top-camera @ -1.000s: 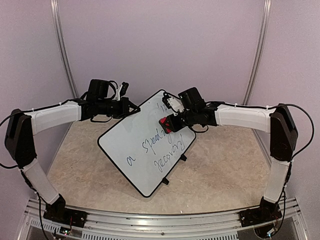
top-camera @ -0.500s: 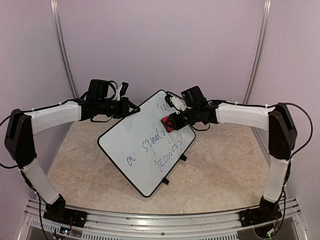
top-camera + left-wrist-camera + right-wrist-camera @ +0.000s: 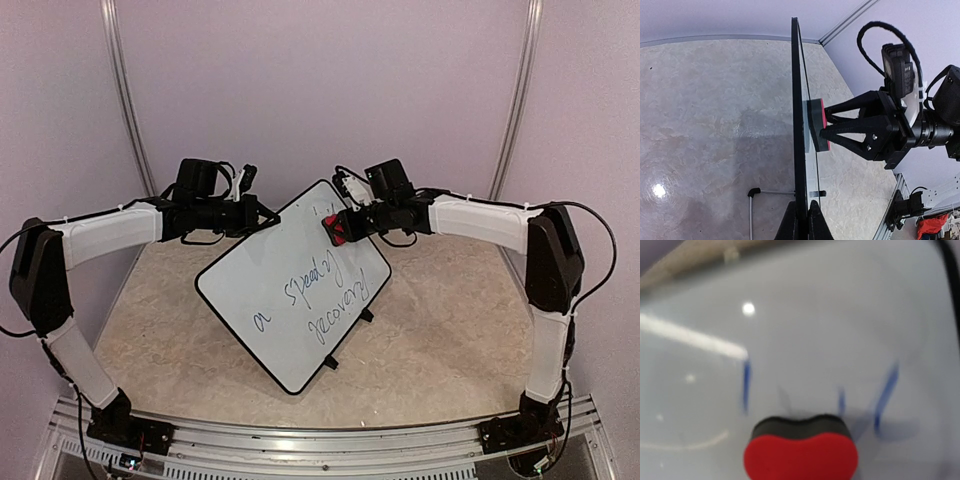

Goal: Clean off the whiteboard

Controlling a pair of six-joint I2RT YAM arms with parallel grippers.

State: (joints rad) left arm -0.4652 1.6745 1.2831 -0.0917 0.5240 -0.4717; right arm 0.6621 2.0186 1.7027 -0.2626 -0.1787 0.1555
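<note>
Top external view: my left claw (image 3: pixel 264 214) is pressed together on the far left rim of the whiteboard (image 3: pixel 285 300). The board stands tilted over the middle of the marbled desk (image 3: pixel 450 345), turned so that one corner points toward my bases. I cannot tell whether that near corner touches the desk. Two small black feet (image 3: pixel 366 316) show along its right edge. Dark blue handwriting (image 3: pixel 325 300) runs across its middle and right side, while the left corner is blank white.

My right claw (image 3: pixel 347 226) pinches a red eraser (image 3: pixel 336 229) near the board's far corner. In the left wrist view the board is edge-on, a thin black line between my two left fingers (image 3: pixel 790 222). The eraser's dark felt face lies flat against the board's writing side, with my right claw's fingers closed on its red back. In the right wrist view, which is blurred, the eraser sits low in frame. A few short blue strokes (image 3: pixel 885 390) remain on the white surface just beside it.
</note>
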